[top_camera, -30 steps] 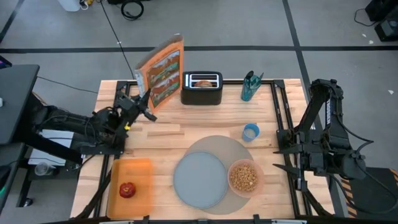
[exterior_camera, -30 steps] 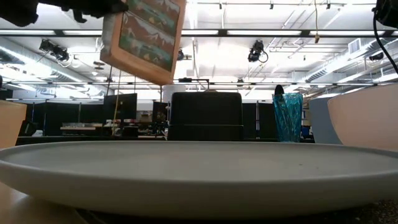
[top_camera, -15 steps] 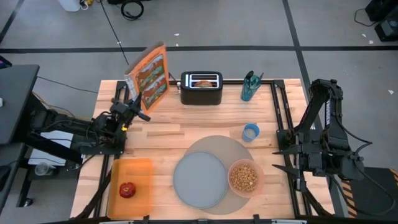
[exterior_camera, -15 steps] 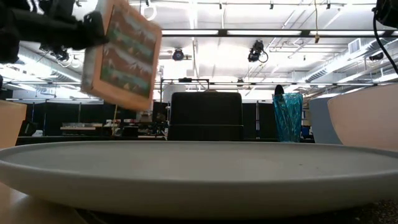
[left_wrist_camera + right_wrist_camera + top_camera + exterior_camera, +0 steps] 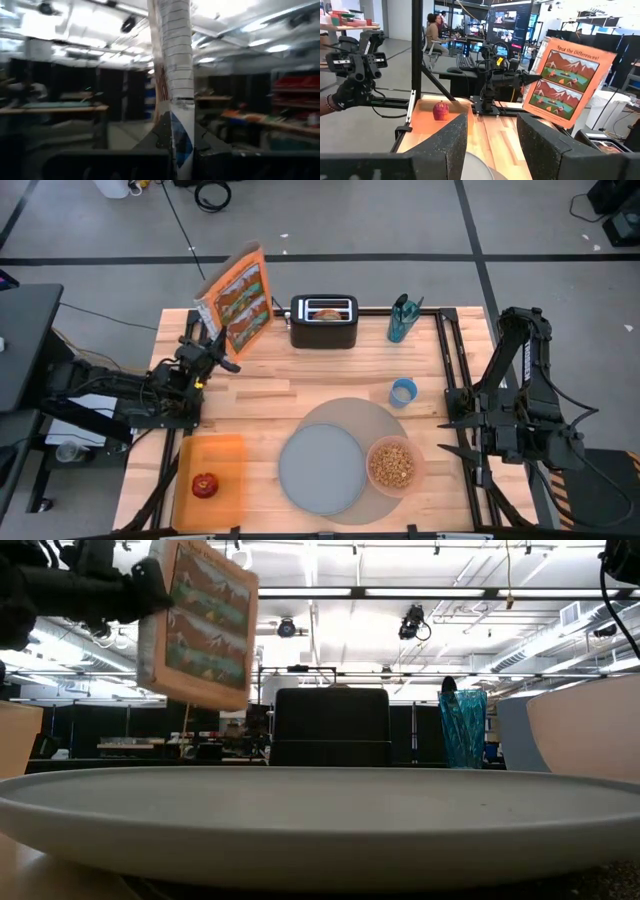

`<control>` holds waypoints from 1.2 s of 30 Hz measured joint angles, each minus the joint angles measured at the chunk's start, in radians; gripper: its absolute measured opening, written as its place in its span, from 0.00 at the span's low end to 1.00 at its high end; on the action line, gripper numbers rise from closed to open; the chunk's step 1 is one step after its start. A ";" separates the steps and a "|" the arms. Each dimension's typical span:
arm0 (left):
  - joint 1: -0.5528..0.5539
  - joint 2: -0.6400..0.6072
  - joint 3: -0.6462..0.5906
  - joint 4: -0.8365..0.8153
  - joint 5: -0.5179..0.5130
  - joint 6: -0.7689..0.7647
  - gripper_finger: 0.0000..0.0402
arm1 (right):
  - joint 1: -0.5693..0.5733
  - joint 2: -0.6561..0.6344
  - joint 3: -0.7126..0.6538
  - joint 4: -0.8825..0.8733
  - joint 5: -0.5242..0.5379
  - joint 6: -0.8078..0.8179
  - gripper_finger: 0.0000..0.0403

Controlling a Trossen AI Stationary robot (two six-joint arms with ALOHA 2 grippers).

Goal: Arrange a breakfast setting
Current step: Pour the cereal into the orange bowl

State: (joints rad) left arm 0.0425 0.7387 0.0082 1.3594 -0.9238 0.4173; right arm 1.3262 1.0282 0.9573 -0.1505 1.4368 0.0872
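Partly set: plate (image 5: 320,468) on mat (image 5: 352,420), bowl (image 5: 393,466) of cereal (image 5: 392,468) at mat's right edge. Apple (image 5: 204,485) left of mat on orange tray (image 5: 225,450). Bagel (image 5: 326,313) beyond mat in toaster (image 5: 324,330). Spoon seen in blue vase. Left gripper (image 5: 215,345) clamped on cereal box (image 5: 238,298), far-left of mat; right gripper (image 5: 491,131) parked right, fingers spread, empty.

left gripper (image 5: 150,588): clamps cereal box (image 5: 198,622) | plate (image 5: 300,820): foreground

Bare table (image 5: 260,395) lies open between the cereal box (image 5: 238,300) and the mat (image 5: 378,420). Toaster (image 5: 324,321), blue vase (image 5: 403,318) and small cup (image 5: 403,392) obstruct the far and right side.
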 joint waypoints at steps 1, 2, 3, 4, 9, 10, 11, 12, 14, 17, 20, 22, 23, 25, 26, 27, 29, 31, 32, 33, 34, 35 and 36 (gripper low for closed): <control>0.015 0.000 0.000 -0.007 0.031 -0.027 0.03 | 0.000 0.000 0.000 -0.004 0.000 0.005 0.44; 0.032 0.000 0.000 -0.024 0.053 -0.053 0.03 | 0.000 0.000 0.000 -0.012 0.000 0.011 0.44; 0.049 0.000 0.000 -0.047 0.063 -0.069 0.03 | 0.000 0.000 0.000 -0.021 0.000 0.020 0.44; 0.068 0.001 0.000 -0.073 0.061 -0.072 0.03 | 0.000 0.000 0.000 -0.034 0.000 0.030 0.44; 0.151 0.000 0.000 -0.158 0.015 -0.078 0.03 | 0.000 0.000 0.000 -0.083 -0.025 0.076 0.44; 0.167 0.001 -0.001 -0.163 0.019 -0.089 0.03 | 0.000 0.000 0.000 -0.086 -0.025 0.078 0.44; 0.182 0.000 -0.001 -0.168 0.021 -0.098 0.03 | 0.000 0.000 0.000 -0.086 -0.025 0.077 0.44; 0.198 0.000 -0.001 -0.177 0.024 -0.103 0.03 | 0.000 0.000 0.000 -0.086 -0.025 0.076 0.44; 0.229 0.000 -0.001 -0.195 0.024 -0.111 0.03 | 0.000 0.000 0.000 -0.089 -0.025 0.073 0.44; 0.274 -0.002 -0.001 -0.212 0.020 -0.115 0.03 | 0.000 0.000 0.000 -0.091 -0.025 0.072 0.44; 0.330 -0.002 -0.001 -0.226 0.023 -0.120 0.03 | 0.000 0.000 0.000 -0.092 -0.025 0.075 0.44; 0.367 -0.002 -0.001 -0.241 0.026 -0.120 0.03 | 0.000 0.000 0.000 -0.092 -0.025 0.078 0.44; 0.387 -0.002 -0.001 -0.251 0.028 -0.119 0.03 | 0.000 0.000 0.000 -0.091 -0.025 0.078 0.44; 0.427 -0.002 -0.001 -0.278 0.031 -0.122 0.03 | 0.000 0.000 0.000 -0.089 -0.025 0.078 0.44; 0.446 -0.002 -0.001 -0.290 0.035 -0.124 0.03 | 0.000 0.000 0.000 -0.085 -0.025 0.078 0.44; 0.466 -0.002 -0.001 -0.297 0.045 -0.127 0.03 | 0.000 0.000 0.000 -0.082 -0.023 0.079 0.44; 0.502 -0.002 -0.001 -0.303 0.081 -0.144 0.03 | 0.000 0.000 0.000 -0.078 -0.020 0.078 0.44; 0.534 -0.009 -0.002 -0.305 0.108 -0.148 0.03 | 0.000 0.000 0.000 -0.070 -0.018 0.079 0.44; 0.547 -0.016 -0.002 -0.304 0.119 -0.150 0.03 | 0.000 0.000 0.000 -0.067 -0.017 0.079 0.44; 0.558 -0.025 -0.002 -0.305 0.126 -0.150 0.03 | 0.000 0.000 0.000 -0.066 -0.017 0.079 0.44; 0.566 -0.036 -0.002 -0.305 0.133 -0.147 0.03 | 0.000 0.000 0.000 -0.064 -0.017 0.083 0.44; 0.575 -0.048 -0.002 -0.304 0.139 -0.139 0.03 | 0.000 -0.001 0.000 -0.063 -0.016 0.089 0.44; 0.584 -0.061 -0.002 -0.303 0.141 -0.121 0.03 | 0.000 -0.001 0.000 -0.063 -0.013 0.094 0.44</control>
State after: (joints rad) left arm 0.6260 0.6782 0.0063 1.0561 -0.7830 0.2962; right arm 1.3262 1.0275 0.9573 -0.2131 1.4239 0.1810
